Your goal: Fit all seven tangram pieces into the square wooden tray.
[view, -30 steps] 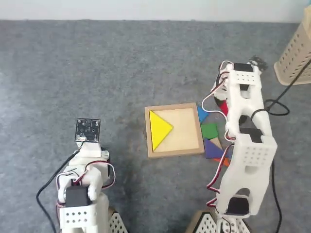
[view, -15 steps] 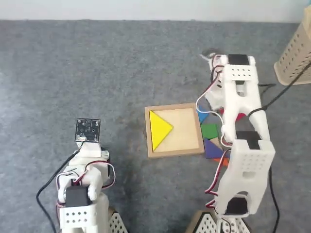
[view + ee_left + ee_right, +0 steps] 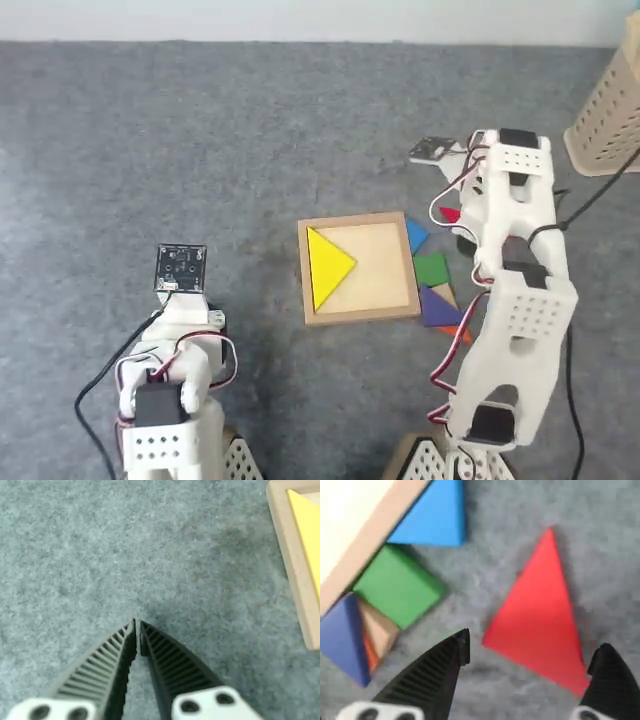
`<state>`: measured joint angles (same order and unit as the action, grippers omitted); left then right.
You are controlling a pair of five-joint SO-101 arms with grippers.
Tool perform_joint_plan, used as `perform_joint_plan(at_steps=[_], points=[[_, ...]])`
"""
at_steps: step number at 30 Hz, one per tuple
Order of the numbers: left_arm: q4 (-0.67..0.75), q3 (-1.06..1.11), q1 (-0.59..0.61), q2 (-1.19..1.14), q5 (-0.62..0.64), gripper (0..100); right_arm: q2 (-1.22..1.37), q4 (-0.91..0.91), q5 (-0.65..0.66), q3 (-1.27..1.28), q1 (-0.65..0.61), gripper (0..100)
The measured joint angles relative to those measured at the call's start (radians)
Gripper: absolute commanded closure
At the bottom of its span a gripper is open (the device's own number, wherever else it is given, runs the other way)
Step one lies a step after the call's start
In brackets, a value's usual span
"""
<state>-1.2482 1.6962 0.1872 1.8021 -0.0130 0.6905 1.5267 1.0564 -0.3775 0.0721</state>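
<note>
right gripper (image 3: 534,644) spread wide, empty, hanging right over the red triangle (image 3: 540,625). Jaws straddle 1 short edge, and the long edge runs away from the claw. The piece lies flat on the grey carpet (image 3: 200,130), apart from the tray (image 3: 360,316), which sits toward the left arm's side, past the blue piece (image 3: 437,517) and green piece (image 3: 397,587). Just 1 yellow triangle (image 3: 325,265) seated so far. left gripper (image 3: 137,625) closed on nothing, well off, so this looks like the right arm's job. Beige basket (image 3: 605,110) at the far corner.
</note>
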Motion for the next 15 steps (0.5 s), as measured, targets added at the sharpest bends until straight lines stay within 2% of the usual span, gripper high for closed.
perform_joint_plan(at_steps=[11,15], points=[[0.000,0.000,0.000,0.000,0.000,99,0.048,-0.055,0.015,-0.002,0.009,62.0],[0.000,0.000,0.000,0.000,0.000,99,0.052,-0.055,0.025,-0.005,0.023,71.5]])
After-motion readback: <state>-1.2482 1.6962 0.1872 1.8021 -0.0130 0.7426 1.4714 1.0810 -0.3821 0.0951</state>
